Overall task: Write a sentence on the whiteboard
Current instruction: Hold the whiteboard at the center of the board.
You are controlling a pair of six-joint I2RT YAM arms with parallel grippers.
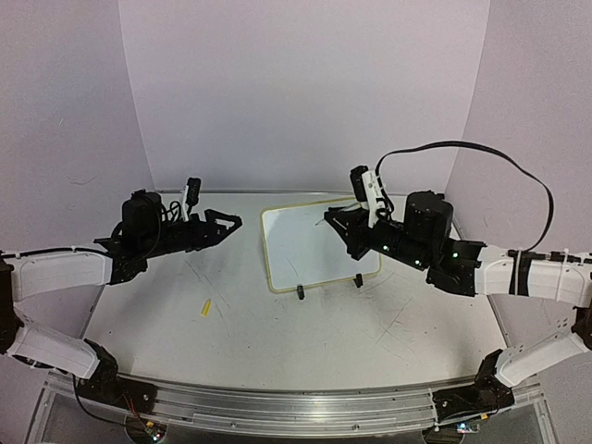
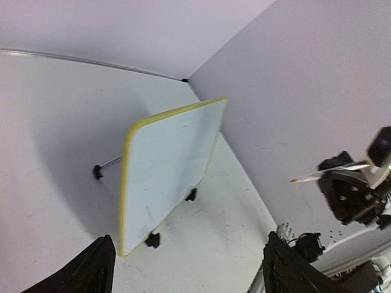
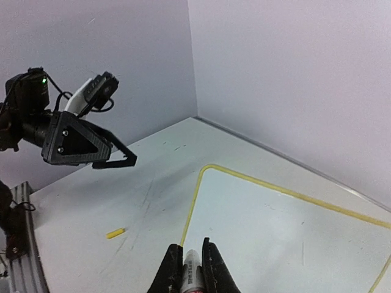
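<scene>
Fingers of your right gripper (image 3: 190, 247) clamp a white marker (image 3: 191, 276), with the tilted whiteboard (image 3: 275, 232) just below and ahead of them. Your left gripper (image 1: 229, 222) hangs with jaws spread wide, holding nothing, the board ahead of it, apart.

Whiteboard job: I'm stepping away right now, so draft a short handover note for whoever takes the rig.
Left pincer: open and empty, hovering left of the whiteboard.
Right pincer: shut on a marker, over the board; whether the tip touches it cannot be told.
Whiteboard: mid-table, propped at a tilt on its black clip feet, with no writing visible.
Also: a small yellow piece lies on the table, left of the board.
Done: marker in hand.
Left: write the sentence.
</scene>
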